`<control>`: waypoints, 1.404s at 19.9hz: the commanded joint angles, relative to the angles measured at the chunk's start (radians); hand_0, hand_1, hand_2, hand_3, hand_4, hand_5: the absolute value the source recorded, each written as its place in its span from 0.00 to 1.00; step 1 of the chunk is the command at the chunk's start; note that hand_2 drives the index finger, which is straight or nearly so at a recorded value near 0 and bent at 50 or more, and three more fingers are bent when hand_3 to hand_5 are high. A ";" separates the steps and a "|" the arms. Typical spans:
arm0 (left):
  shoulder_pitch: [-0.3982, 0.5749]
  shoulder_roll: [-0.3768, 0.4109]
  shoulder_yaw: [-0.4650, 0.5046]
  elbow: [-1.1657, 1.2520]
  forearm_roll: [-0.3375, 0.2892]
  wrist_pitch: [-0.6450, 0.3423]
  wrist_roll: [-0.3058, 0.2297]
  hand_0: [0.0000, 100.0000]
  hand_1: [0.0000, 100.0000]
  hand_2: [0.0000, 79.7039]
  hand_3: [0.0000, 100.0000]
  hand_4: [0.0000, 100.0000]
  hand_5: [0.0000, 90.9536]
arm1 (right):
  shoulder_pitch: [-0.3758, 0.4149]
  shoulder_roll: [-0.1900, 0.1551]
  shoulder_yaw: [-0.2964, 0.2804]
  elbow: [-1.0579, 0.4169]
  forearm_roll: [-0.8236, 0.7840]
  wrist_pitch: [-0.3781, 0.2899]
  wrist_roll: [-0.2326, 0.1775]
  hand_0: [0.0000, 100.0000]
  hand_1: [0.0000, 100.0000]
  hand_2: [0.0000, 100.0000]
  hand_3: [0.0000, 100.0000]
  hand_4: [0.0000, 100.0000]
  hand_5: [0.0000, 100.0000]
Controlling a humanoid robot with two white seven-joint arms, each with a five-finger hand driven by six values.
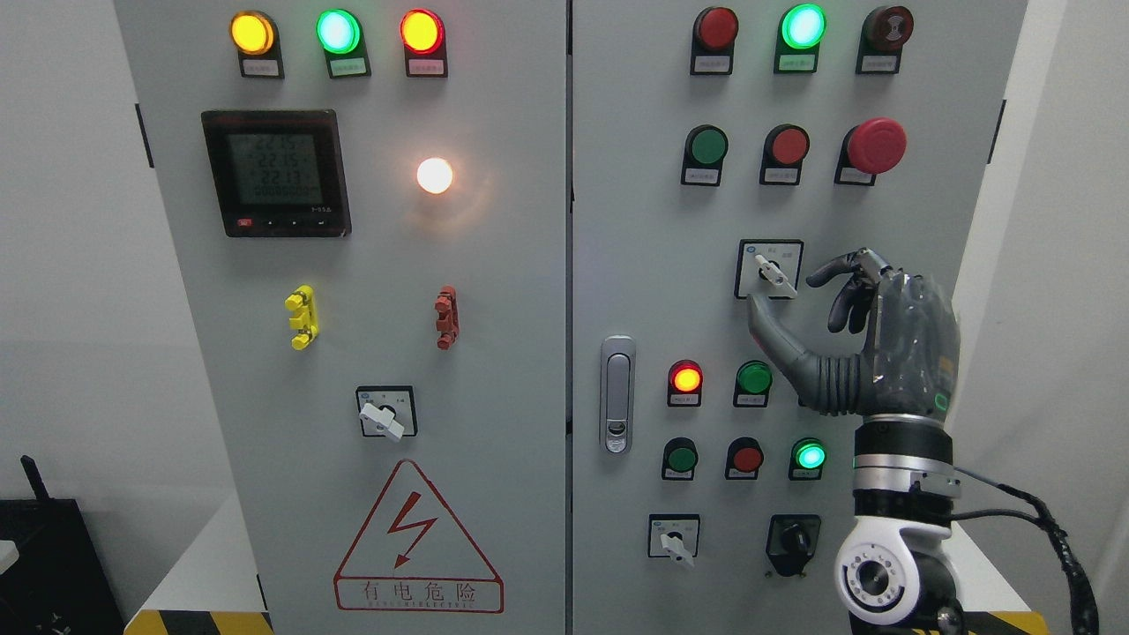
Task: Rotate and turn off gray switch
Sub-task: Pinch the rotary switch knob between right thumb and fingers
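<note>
The gray rotary switch (773, 275) sits on a white plate in the middle of the right cabinet door, its lever pointing down and to the right. My right hand (798, 291) is raised just right of it, fingers curled and thumb stretched out. The thumb tip (757, 307) is just below the switch plate and the curled fingertips (825, 273) are to its right. The hand holds nothing and is apart from the lever. The left arm is out of view.
Similar gray switches sit on the left door (385, 416) and at the lower right door (676, 541), beside a black knob (794, 538). Lit lamps and push buttons surround the hand, with a red mushroom stop button (876, 145) above. A door handle (617, 394) is at the left.
</note>
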 commanded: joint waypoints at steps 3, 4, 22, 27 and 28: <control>-0.009 0.000 0.008 -0.026 0.020 -0.001 -0.001 0.12 0.39 0.00 0.00 0.00 0.00 | -0.005 0.000 0.008 0.011 0.000 0.000 0.001 0.02 0.46 0.58 0.93 0.98 1.00; -0.009 0.000 0.008 -0.026 0.020 -0.001 -0.001 0.12 0.39 0.00 0.00 0.00 0.00 | -0.008 0.001 0.010 0.011 0.000 0.000 0.001 0.02 0.46 0.58 0.93 0.98 1.00; -0.009 0.000 0.008 -0.026 0.020 -0.001 -0.001 0.12 0.39 0.00 0.00 0.00 0.00 | -0.029 0.000 0.013 0.020 0.000 0.020 0.004 0.06 0.45 0.60 0.95 0.98 1.00; -0.009 0.000 0.008 -0.026 0.020 -0.001 -0.001 0.12 0.39 0.00 0.00 0.00 0.00 | -0.032 0.001 0.013 0.024 0.000 0.021 0.004 0.06 0.45 0.61 0.95 0.98 1.00; -0.009 0.000 0.008 -0.026 0.018 0.001 -0.001 0.12 0.39 0.00 0.00 0.00 0.00 | -0.034 0.001 0.014 0.024 0.000 0.021 0.004 0.06 0.45 0.61 0.95 0.98 1.00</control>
